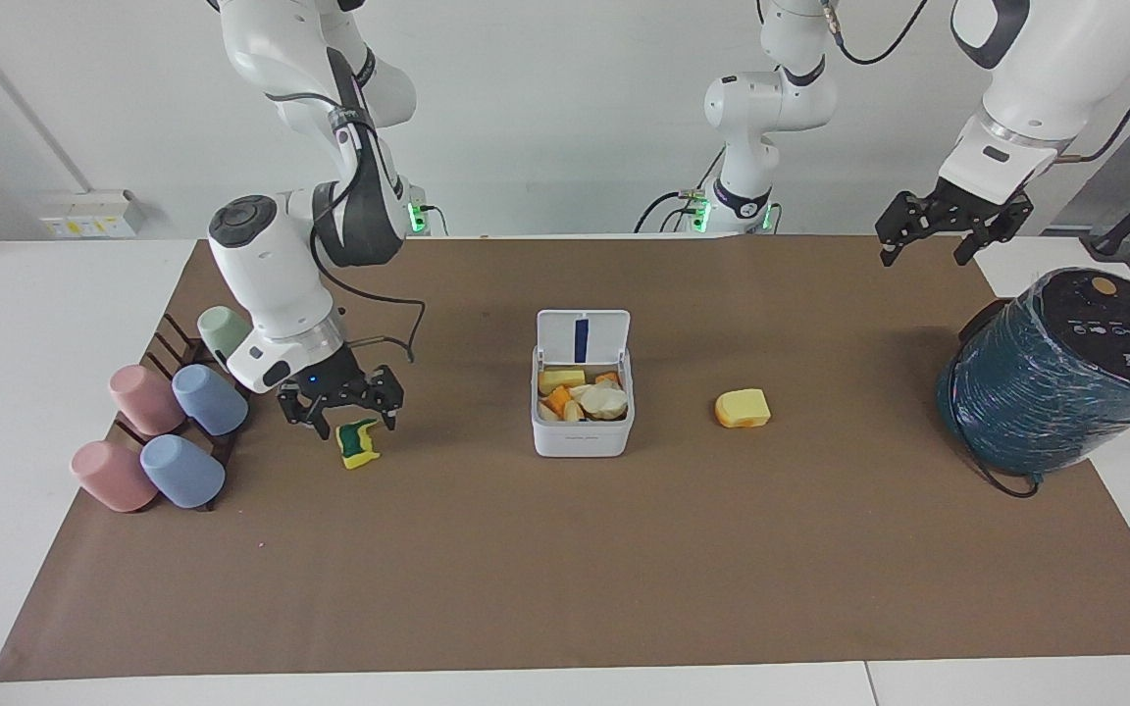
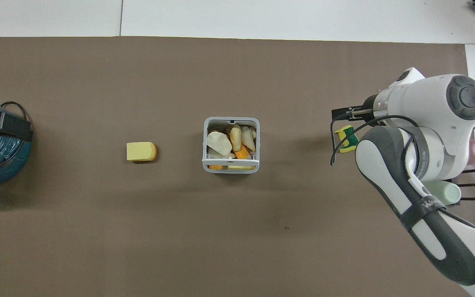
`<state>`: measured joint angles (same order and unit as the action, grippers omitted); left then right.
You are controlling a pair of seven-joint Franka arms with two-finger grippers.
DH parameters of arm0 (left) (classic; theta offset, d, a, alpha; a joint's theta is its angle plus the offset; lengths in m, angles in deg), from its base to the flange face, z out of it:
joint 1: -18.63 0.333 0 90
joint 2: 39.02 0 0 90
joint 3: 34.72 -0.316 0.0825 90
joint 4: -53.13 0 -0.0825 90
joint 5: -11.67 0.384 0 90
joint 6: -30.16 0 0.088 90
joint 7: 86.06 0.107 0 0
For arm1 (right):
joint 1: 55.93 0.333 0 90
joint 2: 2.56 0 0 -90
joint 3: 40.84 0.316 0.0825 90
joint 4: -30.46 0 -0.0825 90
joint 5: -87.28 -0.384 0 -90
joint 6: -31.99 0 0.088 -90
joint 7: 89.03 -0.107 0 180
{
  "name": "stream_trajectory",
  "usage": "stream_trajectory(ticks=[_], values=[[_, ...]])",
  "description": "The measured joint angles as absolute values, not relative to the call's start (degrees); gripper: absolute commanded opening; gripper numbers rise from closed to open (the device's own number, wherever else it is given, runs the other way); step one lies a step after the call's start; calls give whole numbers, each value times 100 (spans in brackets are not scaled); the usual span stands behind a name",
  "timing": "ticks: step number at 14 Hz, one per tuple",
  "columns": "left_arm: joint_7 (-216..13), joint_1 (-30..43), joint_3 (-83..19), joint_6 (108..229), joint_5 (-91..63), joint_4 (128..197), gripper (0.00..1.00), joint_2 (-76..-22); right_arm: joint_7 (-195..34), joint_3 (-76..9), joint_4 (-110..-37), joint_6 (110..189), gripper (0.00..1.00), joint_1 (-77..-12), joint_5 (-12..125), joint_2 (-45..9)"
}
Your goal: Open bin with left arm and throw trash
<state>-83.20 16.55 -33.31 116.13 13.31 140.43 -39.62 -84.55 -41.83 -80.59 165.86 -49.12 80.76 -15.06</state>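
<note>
The white bin stands mid-table with its lid raised, blue strip showing. Several scraps of trash fill it, a cream-white lump on top. A yellow-and-green sponge lies between the bin and the cup rack. My right gripper hangs open just over that sponge, fingers spread to either side. A yellow-orange foam chunk rests beside the bin toward the left arm's end. My left gripper hovers open and empty, high beside the teal cylinder. From above I see the bin, the sponge and the foam chunk.
Pastel cups lie on a dark rack at the right arm's end of the table. A big dark-teal wrapped cylinder with a cable stands at the left arm's end. Brown paper covers the table.
</note>
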Motion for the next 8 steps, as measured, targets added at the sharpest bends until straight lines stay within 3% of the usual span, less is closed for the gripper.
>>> stream_trajectory(ticks=[8], values=[[-8320,1655,-3311,11613,1285,14043,100,-3908,-7924,-4165,-8773,17090,100,-5037,8298,-1597]])
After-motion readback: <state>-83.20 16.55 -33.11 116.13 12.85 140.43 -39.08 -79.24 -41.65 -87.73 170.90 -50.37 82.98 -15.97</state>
